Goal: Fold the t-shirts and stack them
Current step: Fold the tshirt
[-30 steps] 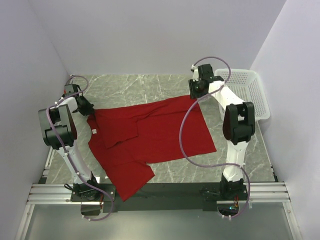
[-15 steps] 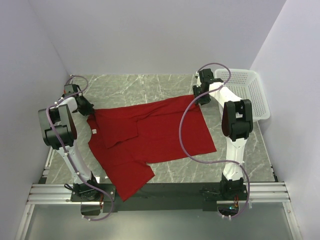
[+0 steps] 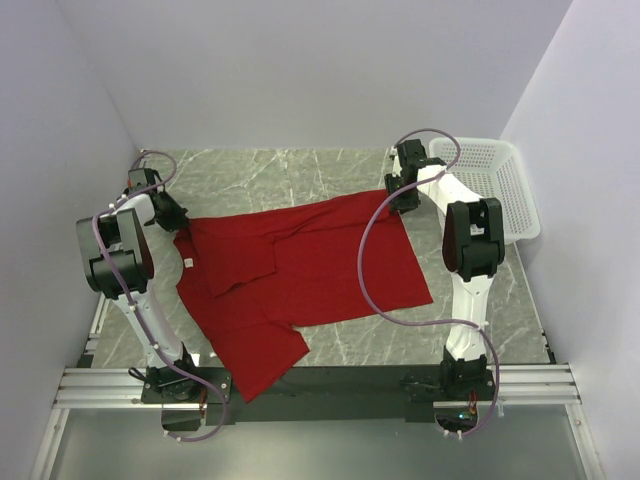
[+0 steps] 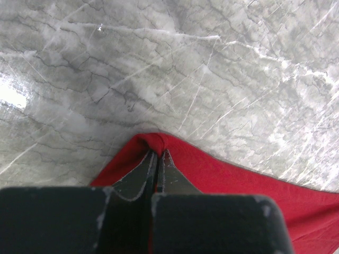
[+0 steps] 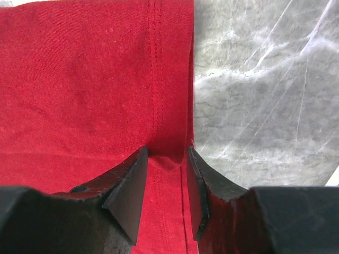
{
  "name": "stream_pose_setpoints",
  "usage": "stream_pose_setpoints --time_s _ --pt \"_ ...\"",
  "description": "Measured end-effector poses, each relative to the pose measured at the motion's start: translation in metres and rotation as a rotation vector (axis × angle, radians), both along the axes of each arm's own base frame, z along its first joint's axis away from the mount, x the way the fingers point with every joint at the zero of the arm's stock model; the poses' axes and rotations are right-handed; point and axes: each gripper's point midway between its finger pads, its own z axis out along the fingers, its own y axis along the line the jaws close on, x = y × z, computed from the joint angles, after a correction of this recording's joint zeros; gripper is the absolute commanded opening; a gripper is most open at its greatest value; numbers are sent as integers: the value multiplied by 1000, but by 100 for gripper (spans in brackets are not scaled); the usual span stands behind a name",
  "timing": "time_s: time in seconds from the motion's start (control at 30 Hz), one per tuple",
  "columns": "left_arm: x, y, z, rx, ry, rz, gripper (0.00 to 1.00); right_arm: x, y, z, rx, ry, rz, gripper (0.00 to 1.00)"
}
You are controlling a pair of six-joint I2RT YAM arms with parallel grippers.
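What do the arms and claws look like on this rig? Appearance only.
Left arm and right arm: white links, black joint housings, each with a looping lilac cable. Left claw and right claw: black tapered fingers, edges scuffed pale.

We see the overhead view bright and evenly lit from above: the walls (image 3: 300,70) show a muted lilac-grey, and shadows on the marble table (image 3: 260,170) are faint and soft-edged. In the left wrist view we find a white glare patch at the left edge of the marble, with thinner glints further right, while the left gripper (image 4: 158,154) is dark and slightly soft, close to the lens. In the right wrist view the t-shirt (image 5: 79,79) is sharp down to its stitching — a soft shadow lies just beside its hem, and the right gripper (image 5: 166,154) fades to black at the bottom.
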Motion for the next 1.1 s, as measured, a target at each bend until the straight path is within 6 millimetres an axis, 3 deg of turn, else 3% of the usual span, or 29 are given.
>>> stream_pose_setpoints --time_s 0.17,0.3,0.47,0.73,0.83,0.87,0.97,1.1 --pt "0 0 0 0 0 0 1 -1 3 0 15 6 5 37" --pt "0 0 0 0 0 0 1 -3 4 -1 29 13 5 16" --pt "0 0 0 -1 3 0 1 -3 4 -1 57 19 -1 0" --pt "3 1 1 -8 4 -1 1 1 -23 0 73 17 -58 0" --pt "4 1 2 -10 4 -2 1 3 -31 2 84 14 -75 17" --pt "5 1 3 -11 2 -2 1 3 -33 3 90 12 -73 30" --pt "5 1 4 -14 1 -4 1 2 -28 5 124 14 -59 45" --pt "5 0 4 -17 1 -6 1 0 -14 7 172 21 -28 46"
